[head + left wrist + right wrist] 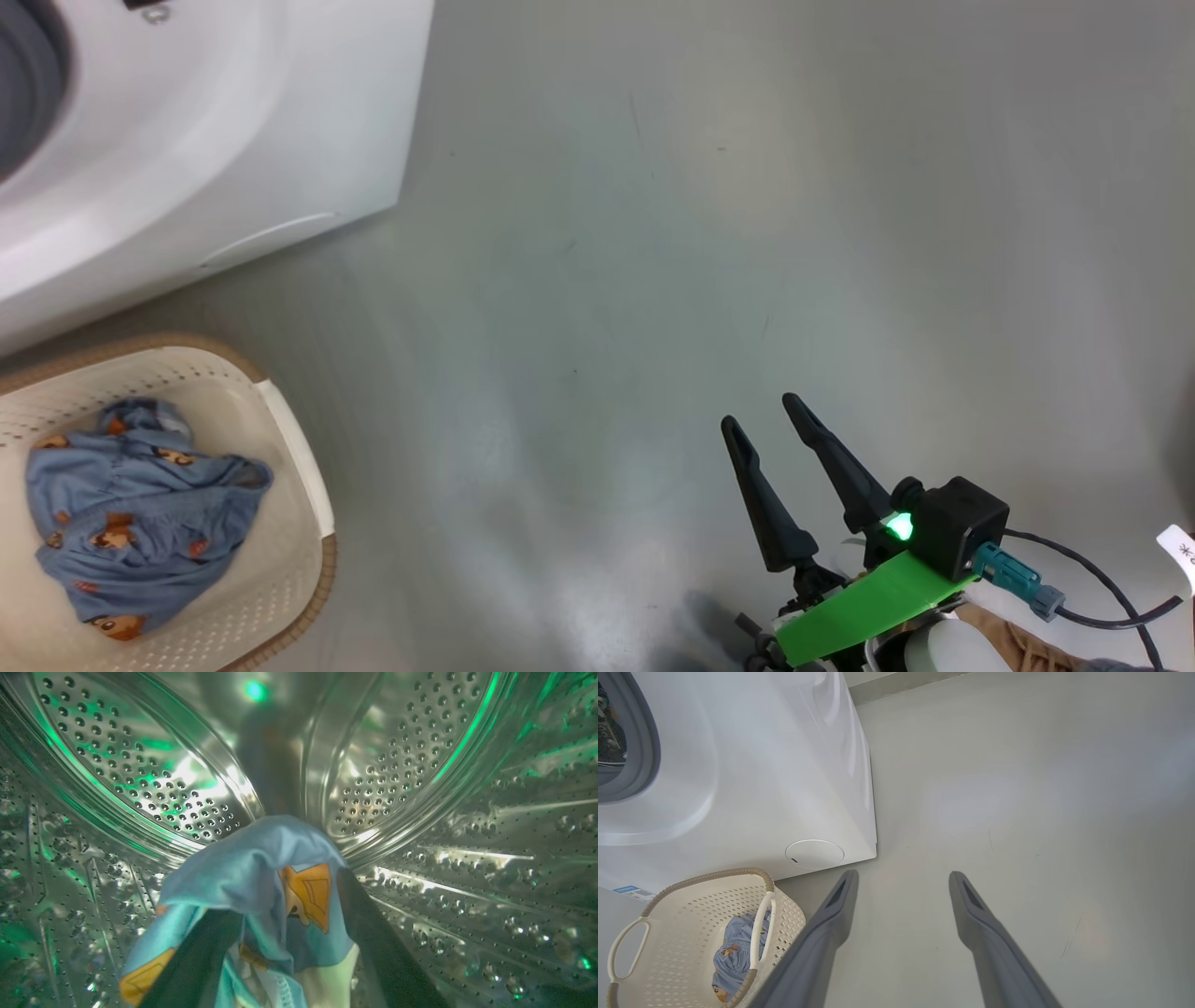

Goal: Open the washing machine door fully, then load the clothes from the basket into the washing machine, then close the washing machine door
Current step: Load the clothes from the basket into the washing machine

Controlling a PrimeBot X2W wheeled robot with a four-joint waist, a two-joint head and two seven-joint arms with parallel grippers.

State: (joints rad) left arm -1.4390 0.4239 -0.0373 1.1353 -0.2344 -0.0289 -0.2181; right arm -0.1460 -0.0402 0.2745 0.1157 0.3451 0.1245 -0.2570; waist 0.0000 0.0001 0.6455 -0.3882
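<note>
**Spotter:** Where's your left arm?

**Operator:** My left pincer point(285, 896) is deep inside the steel drum point(140, 765). It's spread, with the two dark fingers point(387, 961) well apart. As far as I can see I'm pinching nothing. A light blue garment point(243, 858) with an orange print lies slack over and between them.

**Spotter:** Which way does the cloth lie from the tips?

**Operator:** Right on them and just ahead, toward the drum's back wall. I judge my way out is straight back along the fingers. The fold over my left finger could snag and ride out with me.

**Spotter:** And the other arm?

**Operator:** My right pincer point(760, 411) is spread too and holds nothing, hanging over the grey floor point(747, 187). From there the basket point(299, 485) sits well apart to the left, just beside the front of the washing machine point(187, 140).

**Spotter:** Is anything left in it?

**Operator:** Yes, the bear-print blue clothes point(140, 523) are crumpled in a heap on the basket's bottom. I can't make out a clean long axis to line up on. The basket is on my left side, so I reckon the left arm is the nearer one once it's clear of the drum. The right would have to cross the floor.
</note>
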